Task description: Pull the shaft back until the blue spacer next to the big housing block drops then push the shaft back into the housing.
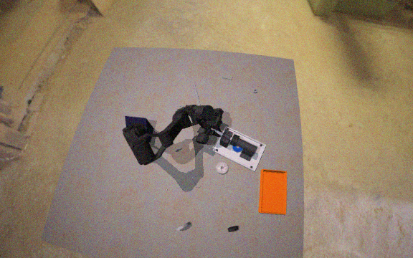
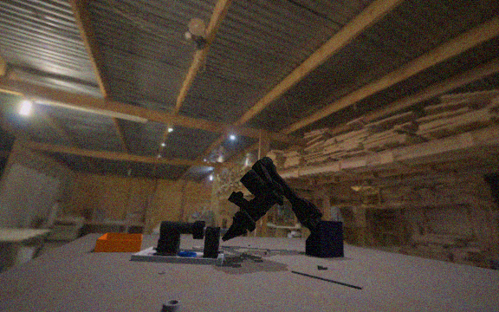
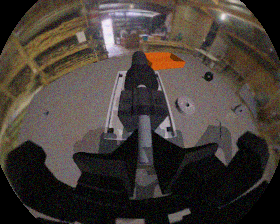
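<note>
My gripper [image 1: 217,132] [image 2: 224,239] [image 3: 141,131] is shut on the grey shaft [image 3: 145,131]. The shaft runs from the fingers into the smaller dark block [image 1: 226,137] [image 2: 211,243] [image 3: 142,103] at the near end of the white base plate [image 1: 233,158] [image 2: 139,256] [image 3: 111,112]. The blue spacer [image 1: 237,148] [image 2: 187,254] lies flat low on the plate, off the shaft, below a dark cylindrical part [image 1: 245,143] [image 2: 185,228]. The big housing block [image 2: 168,239] stands at the plate's far end. The shaft's far tip is hidden.
An orange tray [image 1: 273,193] [image 2: 119,243] [image 3: 166,61] stands beyond the plate. A pale ring [image 1: 222,168] [image 3: 185,105] lies beside the plate. A small black part [image 1: 233,228] [image 3: 208,76] and a pale part [image 1: 184,226] lie farther off on the table.
</note>
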`<state>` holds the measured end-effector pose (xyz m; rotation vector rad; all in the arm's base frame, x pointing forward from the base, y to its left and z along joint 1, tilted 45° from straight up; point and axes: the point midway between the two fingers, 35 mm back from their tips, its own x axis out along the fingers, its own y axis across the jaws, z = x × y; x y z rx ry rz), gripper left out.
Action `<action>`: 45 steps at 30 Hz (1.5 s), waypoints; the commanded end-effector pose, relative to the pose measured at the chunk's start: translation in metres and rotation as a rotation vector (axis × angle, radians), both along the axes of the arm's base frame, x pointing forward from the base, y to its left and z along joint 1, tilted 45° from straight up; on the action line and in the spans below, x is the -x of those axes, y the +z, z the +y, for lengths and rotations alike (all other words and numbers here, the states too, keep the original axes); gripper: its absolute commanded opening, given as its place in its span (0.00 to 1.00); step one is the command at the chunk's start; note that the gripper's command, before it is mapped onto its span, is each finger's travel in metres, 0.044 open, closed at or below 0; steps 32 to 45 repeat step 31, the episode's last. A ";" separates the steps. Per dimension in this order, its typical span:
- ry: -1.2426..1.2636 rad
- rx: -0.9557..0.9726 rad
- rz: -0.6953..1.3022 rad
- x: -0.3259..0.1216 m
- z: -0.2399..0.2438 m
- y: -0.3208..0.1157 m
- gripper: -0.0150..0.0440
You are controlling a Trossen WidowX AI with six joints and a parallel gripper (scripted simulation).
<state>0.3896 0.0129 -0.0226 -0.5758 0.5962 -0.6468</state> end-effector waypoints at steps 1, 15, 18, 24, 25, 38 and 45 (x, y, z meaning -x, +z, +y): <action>-0.002 0.000 -0.005 -0.004 -0.001 0.002 0.25; -0.002 0.000 -0.006 -0.005 -0.001 0.002 0.25; -0.002 0.000 -0.006 -0.005 -0.001 0.002 0.25; 0.000 0.001 0.000 -0.002 0.000 0.001 0.52; 0.000 0.001 0.000 -0.002 0.000 0.001 0.57; 0.000 0.000 0.001 -0.001 0.001 0.001 0.83; 0.000 0.000 0.001 -0.001 0.001 0.001 0.83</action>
